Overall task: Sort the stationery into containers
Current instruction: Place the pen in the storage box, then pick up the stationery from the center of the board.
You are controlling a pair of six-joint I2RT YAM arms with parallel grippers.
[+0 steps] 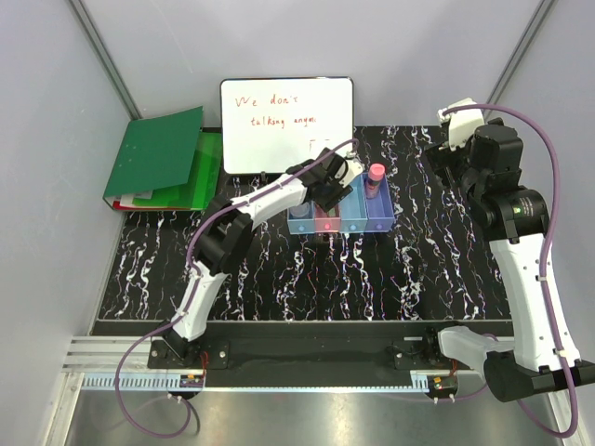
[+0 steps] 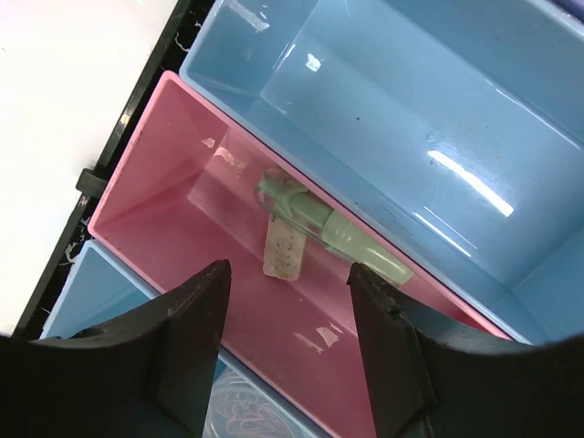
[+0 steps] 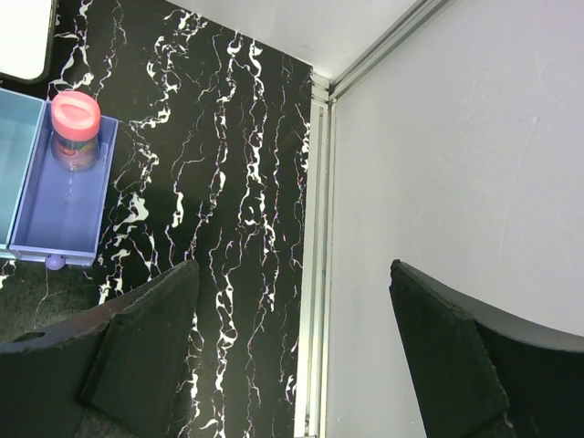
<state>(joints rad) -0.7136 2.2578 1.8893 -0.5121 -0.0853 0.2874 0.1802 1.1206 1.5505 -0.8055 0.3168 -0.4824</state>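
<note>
A pale green marker [image 2: 328, 228] lies flat in the pink bin [image 2: 164, 182], crossing a small clear piece [image 2: 283, 251]. A pink-capped bottle [image 3: 75, 123] stands upright in the purple bin [image 3: 64, 219]. The left fingers [image 2: 196, 338] hover apart over the pink bin, gripping nothing. The right fingers [image 3: 146, 347], also apart and gripping nothing, hang over the bench [image 3: 228, 182] well right of the bins. A whiteboard [image 1: 286, 125] lies behind the bins.

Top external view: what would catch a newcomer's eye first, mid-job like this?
The left pincer hangs open over the pink bin, where the left wrist view shows a pale green marker lying on the floor of the bin. At the right end of the row, a pink-capped bottle stands in the purple-blue bin. A whiteboard with red writing sits just behind the row.
</note>
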